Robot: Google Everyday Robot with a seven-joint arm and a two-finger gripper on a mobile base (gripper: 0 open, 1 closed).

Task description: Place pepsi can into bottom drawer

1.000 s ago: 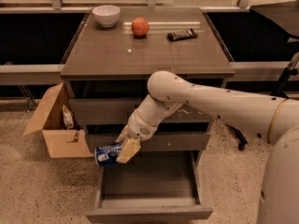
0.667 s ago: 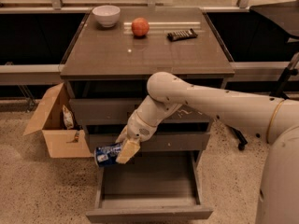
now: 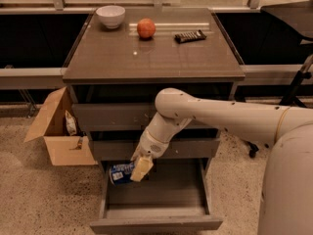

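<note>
The pepsi can (image 3: 120, 173) is blue with white markings and lies on its side in my gripper (image 3: 137, 170), which is shut on it. The gripper holds the can over the back left part of the bottom drawer (image 3: 155, 223), which is pulled open below the cabinet. My white arm reaches in from the right, across the middle drawer front. The can is just inside the drawer's left wall; whether it touches the drawer floor I cannot tell.
On the cabinet top (image 3: 151, 58) stand a white bowl (image 3: 110, 15), an orange fruit (image 3: 146, 28) and a dark snack bar (image 3: 190, 35). An open cardboard box (image 3: 61, 131) sits on the floor left of the cabinet. A black stand leg (image 3: 293, 92) is at right.
The gripper with the can has shifted slightly right and down, from outside the drawer's left edge toward its inside.
</note>
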